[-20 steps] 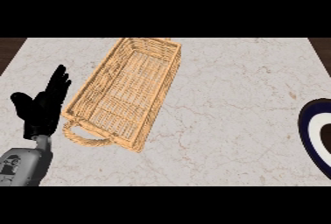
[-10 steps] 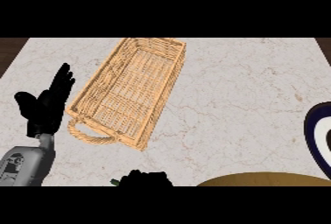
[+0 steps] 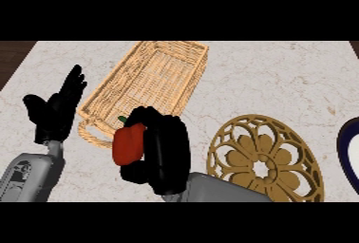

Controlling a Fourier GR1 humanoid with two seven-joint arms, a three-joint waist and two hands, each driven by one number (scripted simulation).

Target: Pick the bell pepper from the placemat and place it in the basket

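**A:** What has changed on the marble counter (image 3: pixel 280 71) in the last second?

**B:** The biggest thing, the wicker basket (image 3: pixel 157 76), lies much as it did, slanting away at upper left. The round gold openwork placemat (image 3: pixel 265 159) is new. It was out of sight a second ago, then showed as a sliver at the lower edge, and now sits mostly in view at lower right with nothing on it.

**A:** And the arms?

**B:** The right hand (image 3: pixel 165 152) has come up from the lower edge into the middle. Its fingers and thumb are curled round the red bell pepper (image 3: pixel 129 142), whose green stem points toward the basket. The left hand (image 3: pixel 56 111) rests at the left as before, fingers straight and up, holding nothing. The dark-rimmed plate (image 3: pixel 348 147) only peeks in at the right edge.

**A:** Where does that leave the pepper?

**B:** It is off the placemat and carried in the hand, just beside the basket's near end, by its looped handle (image 3: pixel 88 135). I cannot tell how high it is held.

**A:** So the pick is done?

**B:** I judge so. What remains is to carry it on over the rim and let it go inside. The near wall and handle are what it could catch on.
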